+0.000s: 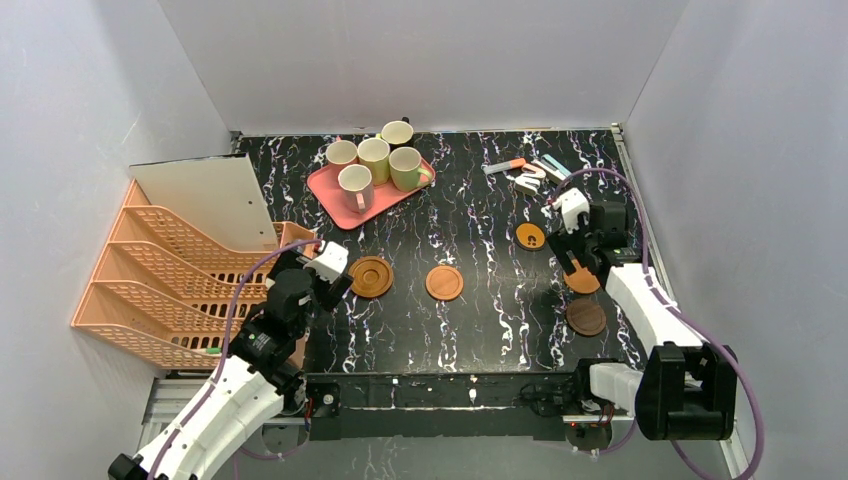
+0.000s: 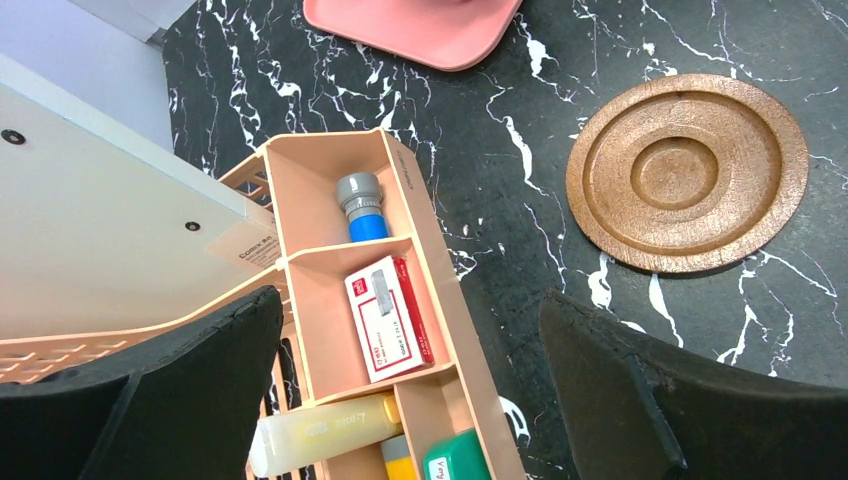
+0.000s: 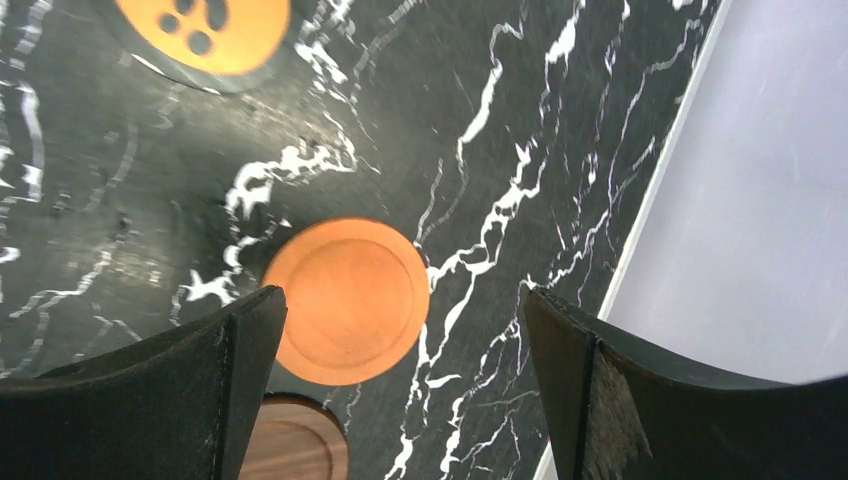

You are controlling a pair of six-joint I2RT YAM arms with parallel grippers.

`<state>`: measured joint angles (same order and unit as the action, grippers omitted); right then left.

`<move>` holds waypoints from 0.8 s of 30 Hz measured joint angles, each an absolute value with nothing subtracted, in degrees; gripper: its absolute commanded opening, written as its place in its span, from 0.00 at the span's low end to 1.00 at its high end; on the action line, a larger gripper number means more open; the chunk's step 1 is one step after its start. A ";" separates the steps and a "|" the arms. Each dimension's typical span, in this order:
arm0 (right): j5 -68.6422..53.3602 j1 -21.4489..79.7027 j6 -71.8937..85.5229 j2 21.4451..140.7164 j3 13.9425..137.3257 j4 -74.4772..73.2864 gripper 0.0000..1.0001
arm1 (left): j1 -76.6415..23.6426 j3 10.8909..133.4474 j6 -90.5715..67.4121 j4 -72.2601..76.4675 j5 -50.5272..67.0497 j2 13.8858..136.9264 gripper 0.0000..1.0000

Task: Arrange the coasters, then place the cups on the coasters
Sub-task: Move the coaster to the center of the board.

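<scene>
The left hand (image 1: pixel 333 272) hangs wide open and empty at the left side of the counter (image 1: pixel 480 330). Its jaws straddle a peach desk organizer (image 2: pixel 300 180) that holds a glue stick (image 2: pixel 360 205) and a box of staples (image 2: pixel 388 318). A ringed brown coaster (image 1: pixel 370 276) lies just to its right, apart from the fingers. A tiered peach file rack (image 1: pixel 150 280) crowds that side.

The right hand (image 1: pixel 575 255), also wide open and holding nothing, hovers over an orange coaster (image 3: pixel 345 300) near the counter's right edge, where the white wall stands close. A paw-print coaster (image 1: pixel 530 236) lies just beyond it, a dark brown coaster (image 1: pixel 585 317) lies nearer the arm bases, and a plain orange coaster (image 1: pixel 444 282) sits mid-counter.

The five cups (image 1: pixel 373 158) stand bunched on a pink tray (image 1: pixel 325 190) at the far left-centre, none on a coaster. Loose stationery (image 1: pixel 528 172) lies at the far right. The widest bare stretch of counter runs between the plain orange coaster and the right-hand group, and along the near edge.
</scene>
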<state>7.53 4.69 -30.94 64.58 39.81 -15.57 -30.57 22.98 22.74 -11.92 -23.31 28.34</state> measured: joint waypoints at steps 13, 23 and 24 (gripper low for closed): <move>4.36 -5.15 -33.69 76.49 35.83 -6.72 0.99 | -30.48 22.94 22.22 -11.81 -23.86 27.38 0.98; -6.85 -4.71 -38.30 74.81 35.33 -8.51 0.99 | -30.44 22.87 22.00 -11.60 -24.14 27.42 0.98; -8.05 -4.32 -39.07 73.80 35.09 -9.54 0.99 | -30.41 22.87 22.00 -11.57 -24.23 27.42 0.98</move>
